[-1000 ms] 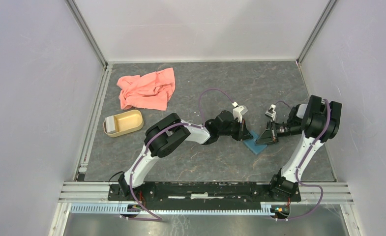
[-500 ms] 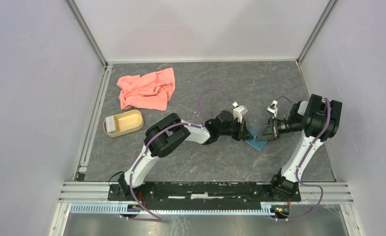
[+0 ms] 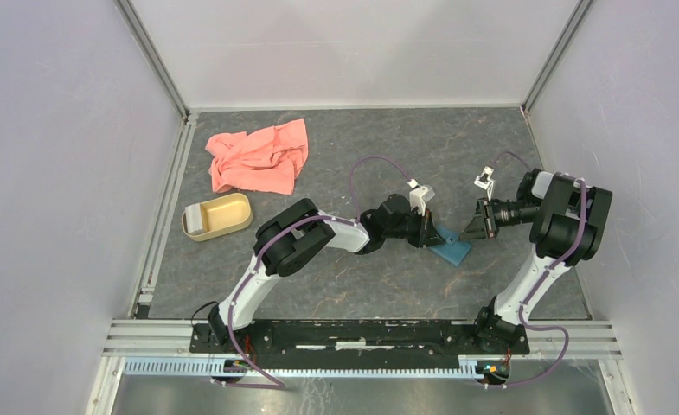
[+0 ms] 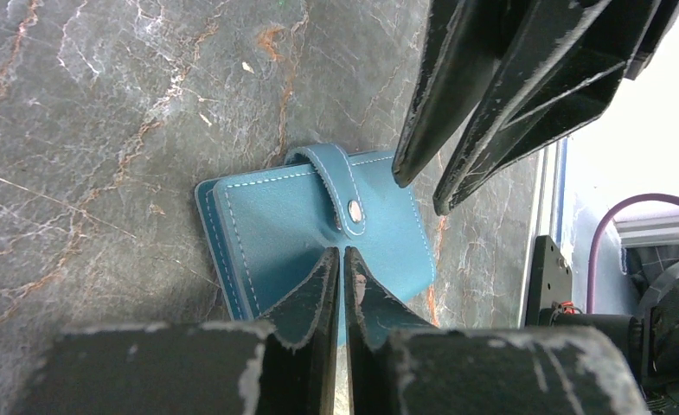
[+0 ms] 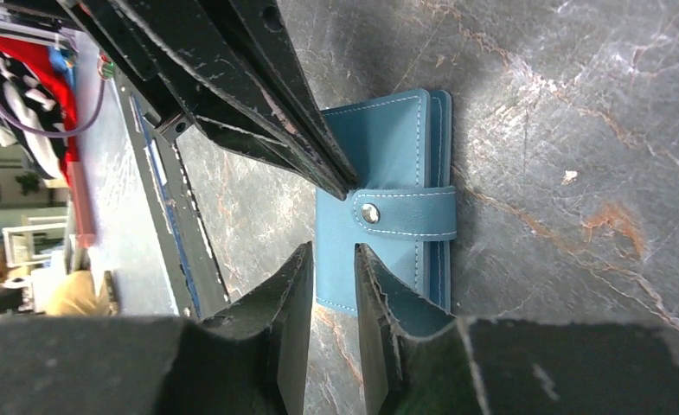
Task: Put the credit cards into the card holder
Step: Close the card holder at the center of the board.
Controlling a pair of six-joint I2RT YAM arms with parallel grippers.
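Closest to the arm bases, the small flat teal-blue leather card holder (image 3: 453, 252) lies on the grey marbled table (image 3: 361, 285) between the two arms, folded shut with its snap tab (image 4: 341, 178) wrapped over the cover.

The left gripper (image 4: 337, 252) has its fingers drawn almost together with nothing between them. Their tips rest on the cover just beside the snap. The right gripper (image 5: 331, 251) hangs just beside the holder's far edge, its fingers narrowly parted and empty.

The step in hand looks like working the tab while the holder is pinned. To do it well, the left tips should bear straight down so the holder does not slide. The right fingers should then take only the tab's free end and not the whole cover.

Farther left sits a tan oval dish (image 3: 232, 231) with a pale piece inside. Whether that is one of the credit cards cannot be told, and no card shows plainly anywhere. Beyond it lies a crumpled salmon-pink cloth (image 3: 258, 156).
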